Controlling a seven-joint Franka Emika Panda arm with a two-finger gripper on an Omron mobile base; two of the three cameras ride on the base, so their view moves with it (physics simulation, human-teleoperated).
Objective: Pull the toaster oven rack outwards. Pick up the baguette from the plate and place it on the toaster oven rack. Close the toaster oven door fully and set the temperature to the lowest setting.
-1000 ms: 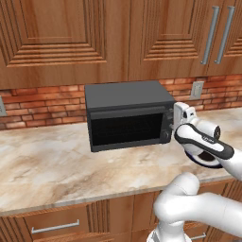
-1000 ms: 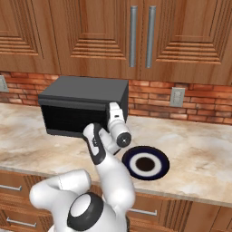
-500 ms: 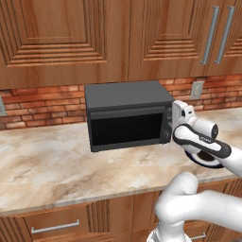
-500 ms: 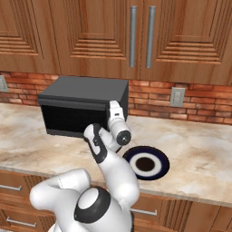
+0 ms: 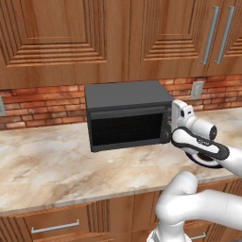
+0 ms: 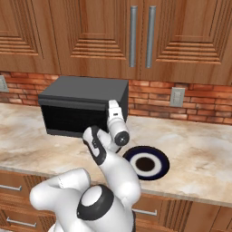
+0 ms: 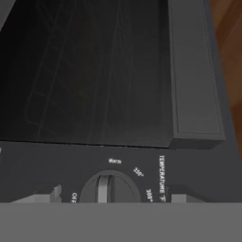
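Observation:
The dark toaster oven (image 5: 125, 99) stands on the counter against the brick wall, and its door (image 5: 127, 128) is closed flat. My gripper (image 5: 169, 129) is at the control strip on the oven's right front. In the hand view the gripper (image 7: 116, 198) is open, with one fingertip (image 7: 56, 193) on each side of the round temperature knob (image 7: 109, 188), apart from it. The knob's pointer aims toward "Warm". Faint grid lines of the rack show behind the dark door glass (image 7: 94, 71). The navy-rimmed plate (image 6: 146, 163) lies right of the oven. The baguette is hidden.
The door's grey handle bar (image 7: 194, 71) runs beside the glass. Wooden cabinets (image 6: 136, 36) hang above, and a wall outlet (image 6: 176, 96) sits on the brick backsplash. Marble counter (image 5: 47, 160) stretches to the oven's left and front.
The hand has crept slightly closer to the control strip and the fingers have narrowed a little. The oven and the plate have stayed put.

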